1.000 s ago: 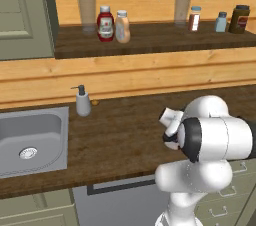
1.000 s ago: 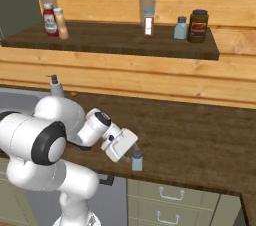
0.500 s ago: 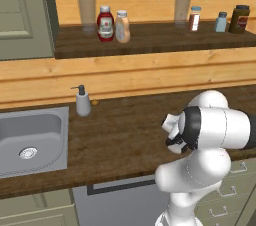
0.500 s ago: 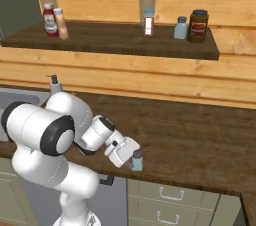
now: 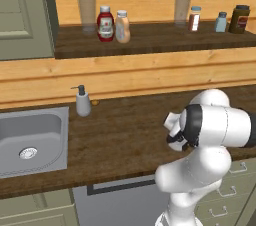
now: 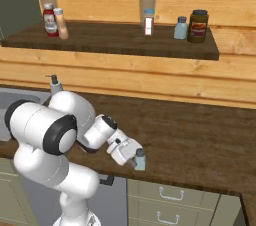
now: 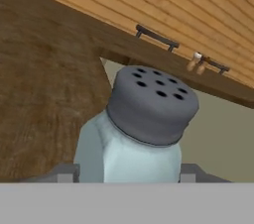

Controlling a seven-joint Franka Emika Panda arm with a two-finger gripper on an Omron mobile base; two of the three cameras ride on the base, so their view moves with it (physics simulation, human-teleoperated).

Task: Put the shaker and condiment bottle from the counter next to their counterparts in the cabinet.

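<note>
The shaker (image 6: 140,159) stands upright at the front edge of the counter (image 6: 200,135), between the fingers of the gripper (image 6: 134,159); whether these already press it, one cannot tell. It looks light, rigid and smooth, best held at the body, below the cap.

Item count, cabinet (image 6: 115,45) shelf and counter (image 6: 200,135)

Shelf: two bottles, red (image 5: 104,24) and peach-orange (image 5: 122,26); two shakers, white-and-red (image 6: 148,22) and light-blue (image 6: 180,28); one dark jar (image 6: 198,26). Counter below: one teal shaker (image 6: 140,159), one soap pump (image 5: 82,101).

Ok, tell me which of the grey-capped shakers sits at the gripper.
The pale teal shaker on the counter's front edge; its bluer twin stands up on the cabinet shelf.
</note>
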